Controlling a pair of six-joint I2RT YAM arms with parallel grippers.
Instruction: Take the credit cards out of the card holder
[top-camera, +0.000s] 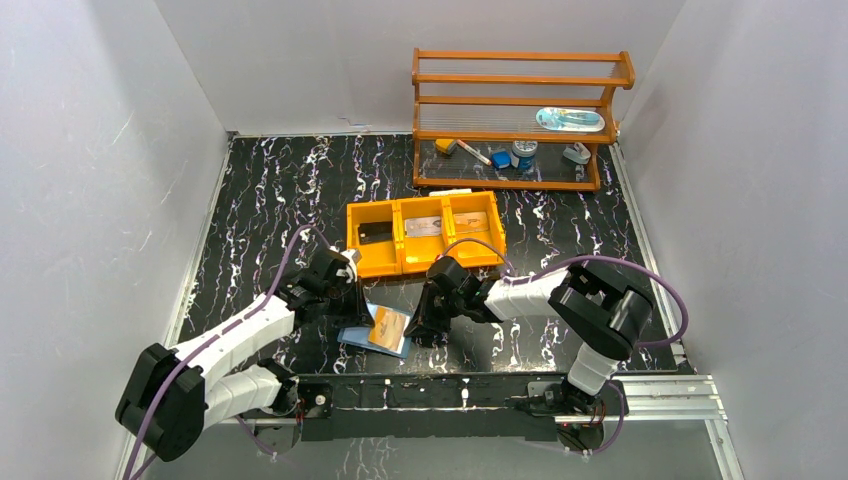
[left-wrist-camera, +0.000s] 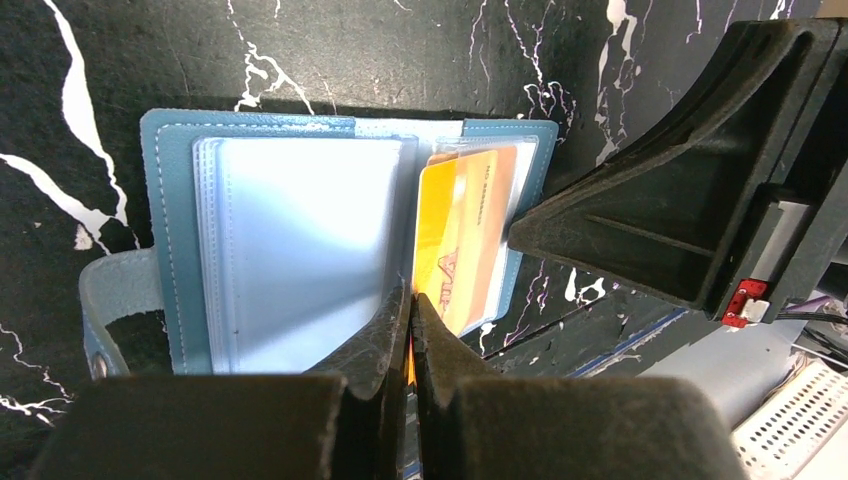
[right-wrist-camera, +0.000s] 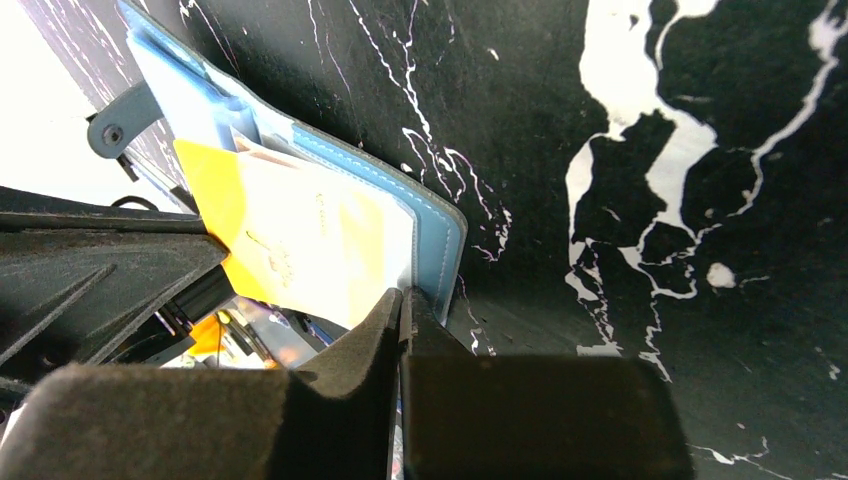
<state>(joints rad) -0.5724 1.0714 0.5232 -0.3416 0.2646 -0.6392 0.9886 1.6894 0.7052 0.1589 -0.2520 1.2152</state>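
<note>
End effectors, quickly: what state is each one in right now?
Left end effector: closed at the orange card's edge; grip cannot be told.
Right end effector: closed at the wallet's edge; grip cannot be told.

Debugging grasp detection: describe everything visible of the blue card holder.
The card holder is a slate-blue, leather-like wallet with pale stitching, lying open and flat on the black marbled table. Clear plastic sleeves fan from its spine; an orange card sits in one. A snap strap sticks out sideways. The left gripper is shut at the orange card's edge and the right gripper at the wallet's edge.
</note>
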